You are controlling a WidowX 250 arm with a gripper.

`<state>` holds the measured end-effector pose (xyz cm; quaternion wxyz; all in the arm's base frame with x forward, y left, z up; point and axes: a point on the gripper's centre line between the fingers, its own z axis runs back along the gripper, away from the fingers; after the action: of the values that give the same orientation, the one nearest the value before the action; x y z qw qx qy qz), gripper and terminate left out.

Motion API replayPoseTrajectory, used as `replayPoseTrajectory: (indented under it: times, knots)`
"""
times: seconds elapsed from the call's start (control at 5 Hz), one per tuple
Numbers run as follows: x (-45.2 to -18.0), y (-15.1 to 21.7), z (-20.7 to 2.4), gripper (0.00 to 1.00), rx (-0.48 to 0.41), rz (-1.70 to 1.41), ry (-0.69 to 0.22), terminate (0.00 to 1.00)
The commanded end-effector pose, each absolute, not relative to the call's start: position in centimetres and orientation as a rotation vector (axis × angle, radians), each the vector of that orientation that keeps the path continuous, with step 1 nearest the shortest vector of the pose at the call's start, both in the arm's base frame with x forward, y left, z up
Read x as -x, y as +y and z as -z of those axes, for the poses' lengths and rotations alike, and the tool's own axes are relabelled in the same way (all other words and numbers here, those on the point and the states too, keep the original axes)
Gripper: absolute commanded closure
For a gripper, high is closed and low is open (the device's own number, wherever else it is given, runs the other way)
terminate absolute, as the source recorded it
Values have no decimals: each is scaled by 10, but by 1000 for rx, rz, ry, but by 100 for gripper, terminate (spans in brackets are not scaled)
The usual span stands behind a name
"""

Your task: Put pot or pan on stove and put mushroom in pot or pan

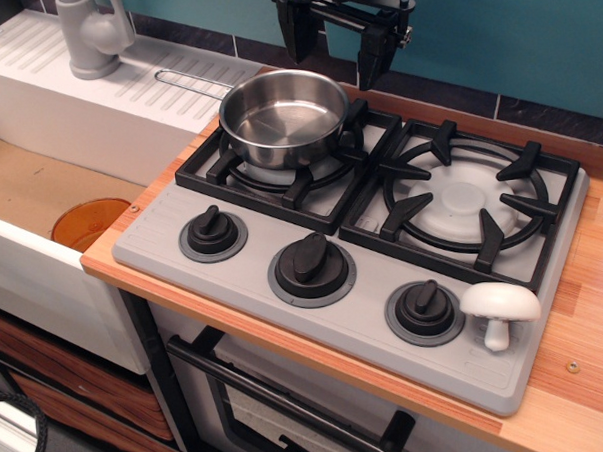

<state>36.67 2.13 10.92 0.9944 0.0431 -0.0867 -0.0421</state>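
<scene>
Gripper (336,56): upper centre of the frame, above and behind the pan; its upper body is cut off by the top edge. Two dark fingers (299,41) hang apart with open space between them; they hold nothing.
Pan (282,117): sits on the left burner grate, upper centre-left. Interior shows empty and shiny. Its wire handle (191,84) reaches to the upper left over the white ribbed board (96,100).
Mushroom (498,312): lower right, upright on the stove's grey panel, just beside the right knob (424,312); whether cap and knob touch cannot be told. Well apart from the pan.
Stove (244,289): grey top with two black grates; the right grate (466,201) is bare over a pale disc. Three dark knobs run along the front.
Left grate: partly hidden under the pan.
Tap (91,35): upper left, grey, top cut off by the frame edge.
Sink (40,187): left of the stove, with an orange round item (86,223) in it, partly hidden by the counter edge.
Counter (598,363): wooden, right side cut off.
Oven door (289,407): below the stove, lower part out of frame.
</scene>
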Motion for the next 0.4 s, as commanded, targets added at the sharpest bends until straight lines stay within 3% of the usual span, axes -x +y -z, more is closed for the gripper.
replayPoseTrajectory:
  times: [0.0,0.2]
  knots:
    - [-367,21,-109,0,-86,84,-174,0]
    - [-357,15,-90,0,-107,71,-210,0]
